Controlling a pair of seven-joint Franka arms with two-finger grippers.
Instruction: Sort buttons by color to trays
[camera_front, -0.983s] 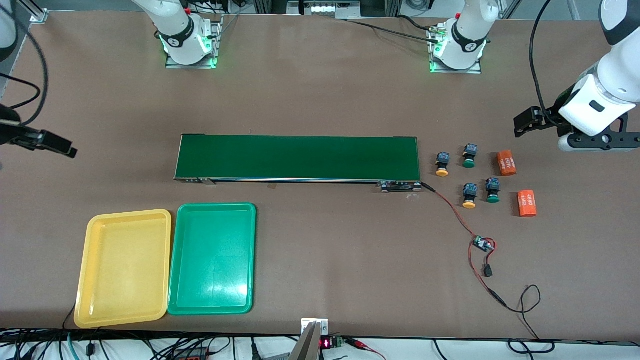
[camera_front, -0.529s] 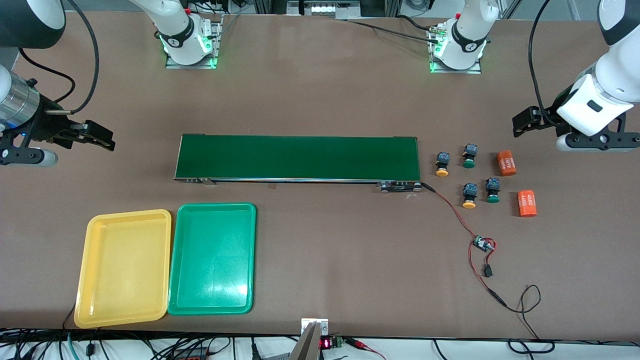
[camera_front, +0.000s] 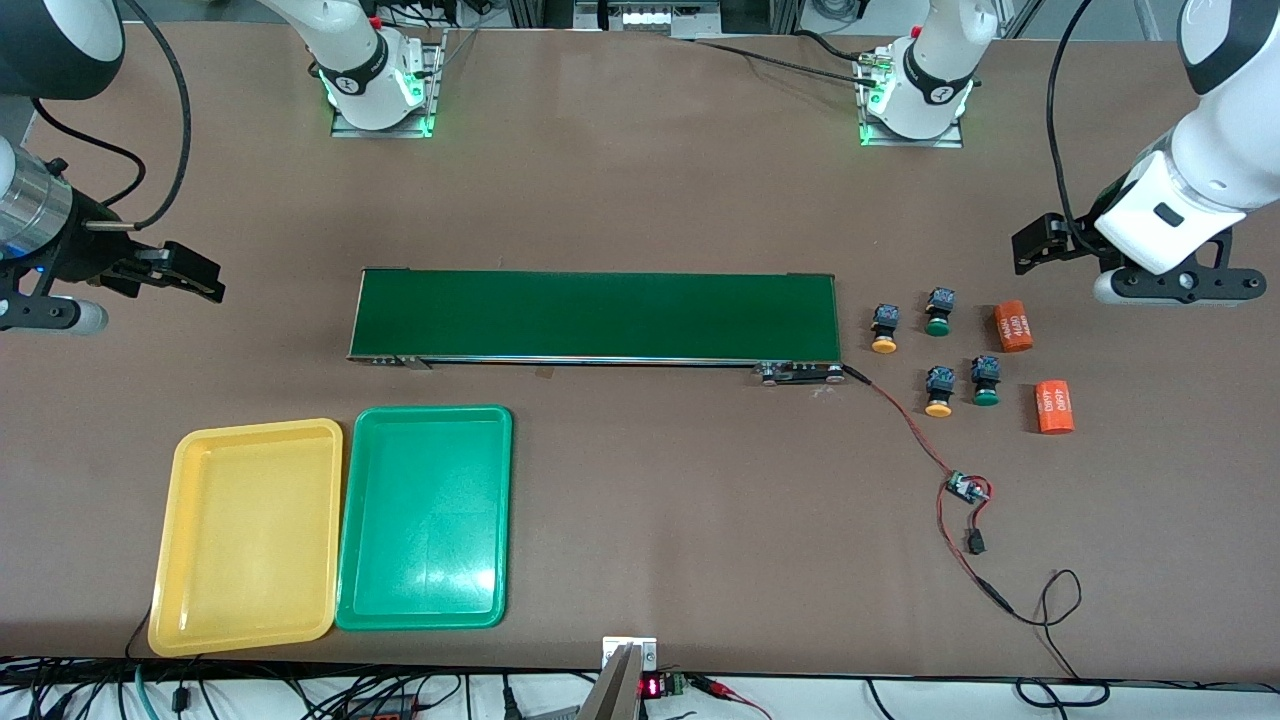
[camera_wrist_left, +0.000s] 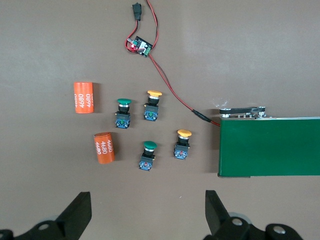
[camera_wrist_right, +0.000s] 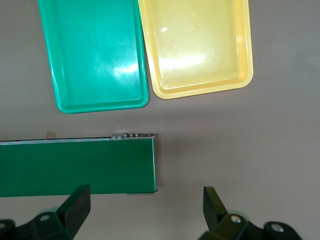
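Both grippers hang wide apart and empty. Seen on the front view as a clock face, the left gripper (camera_front: 1040, 243) is up at about three o'clock, over bare table near the buttons; the right gripper (camera_front: 190, 272) is at about nine o'clock, over bare table off the belt's end.

Four push-button switches lie on their sides in a loose square at about three o'clock, just off the end of the dark-green conveyor belt (camera_front: 595, 315): a yellow-capped button (camera_front: 884, 328) beside a green-capped button (camera_front: 938, 311), and nearer the front camera a second yellow-capped button (camera_front: 938, 391) beside a second green-capped button (camera_front: 985, 381). All stand apart from each other.

They look light, hard and rigid, with smooth round caps likely to slip; I would pinch across the squarish black-and-blue body. Lying on their sides, they may roll.

Two orange 4680 cylinders (camera_front: 1012, 327) lie just beside the buttons, toward the left arm's end, and need avoiding.

The yellow tray (camera_front: 178, 468) and the green tray (camera_front: 505, 500) sit touching at about seven o'clock, both empty.

Matte brown table (camera_front: 640, 160), flat; a red-and-black wire with a small circuit board (camera_front: 966, 488) trails from the belt.
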